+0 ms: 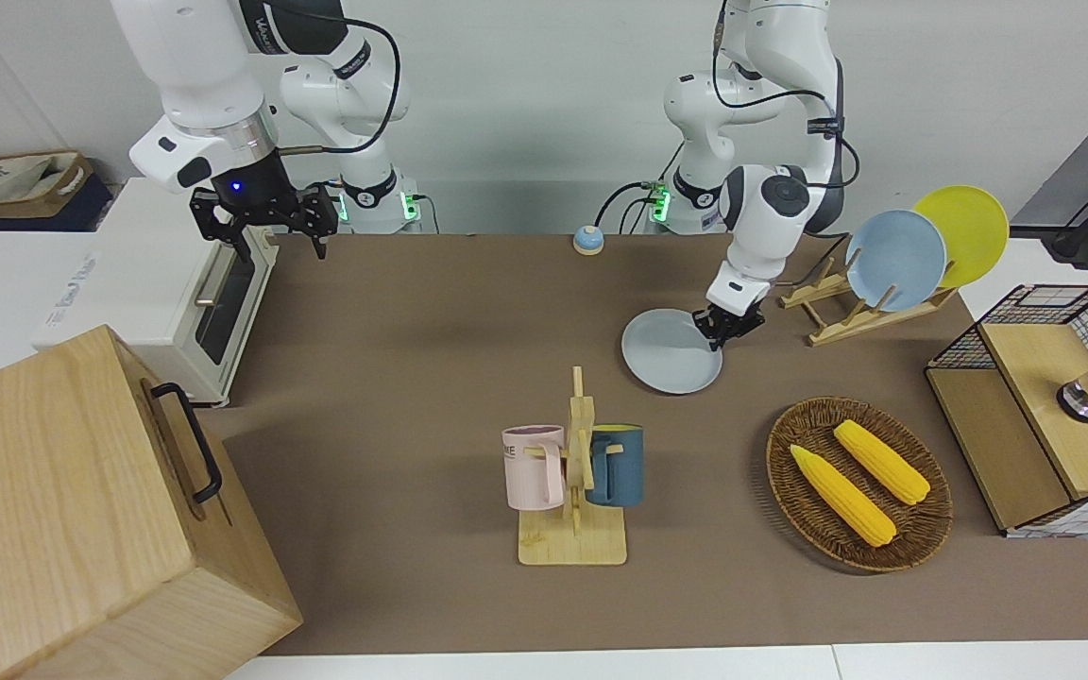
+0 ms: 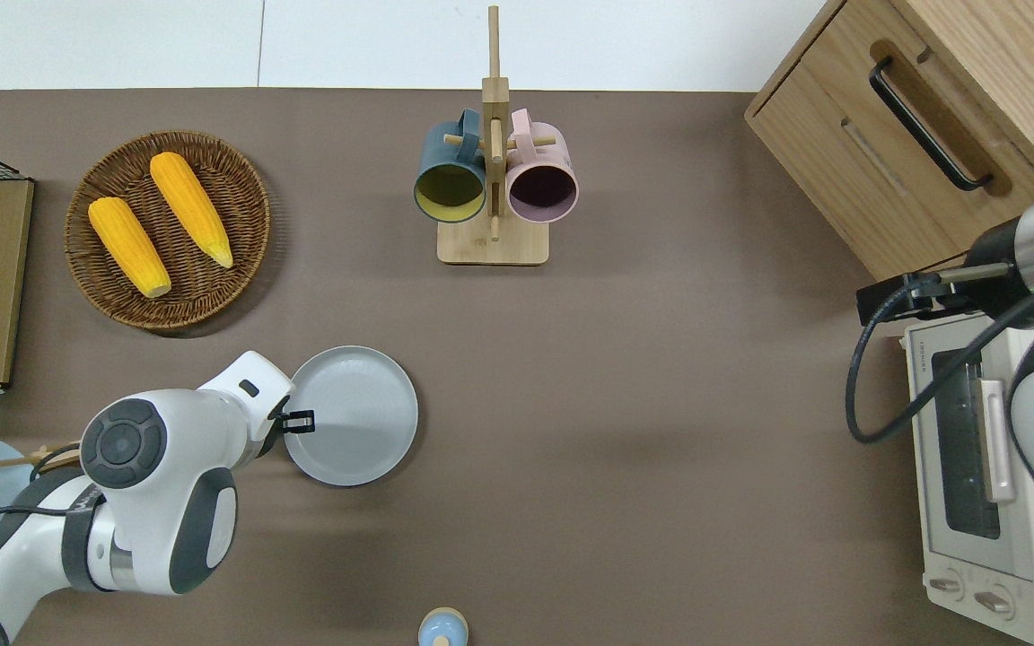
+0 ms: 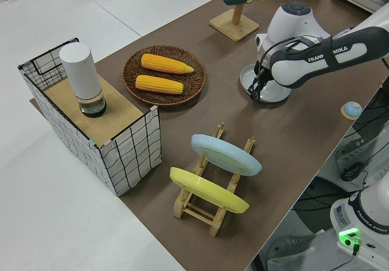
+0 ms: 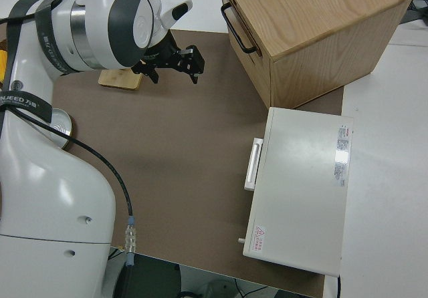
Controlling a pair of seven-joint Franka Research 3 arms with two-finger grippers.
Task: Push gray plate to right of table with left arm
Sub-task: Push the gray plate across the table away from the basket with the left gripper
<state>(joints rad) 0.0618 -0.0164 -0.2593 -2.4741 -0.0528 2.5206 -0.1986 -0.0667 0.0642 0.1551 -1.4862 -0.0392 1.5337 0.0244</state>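
Left gripper (image 1: 720, 332) at the gray plate (image 1: 669, 351) rim, fingers together, gripping nothing

Gray plate lies flat on the table (image 1: 431, 312), nearer to the robots than the mug rack (image 1: 574, 472) and toward the left arm's end from it; gripper tips are down on the plate's edge that faces the left arm's end; wicker basket (image 1: 858, 484) of corn is farther from the robots than the plate; right arm parked, its fingers spread apart, empty.

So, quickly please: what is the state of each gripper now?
Left gripper: at the gray plate's rim, pushing; closed.
Right gripper: parked, fingers open, holding nothing.
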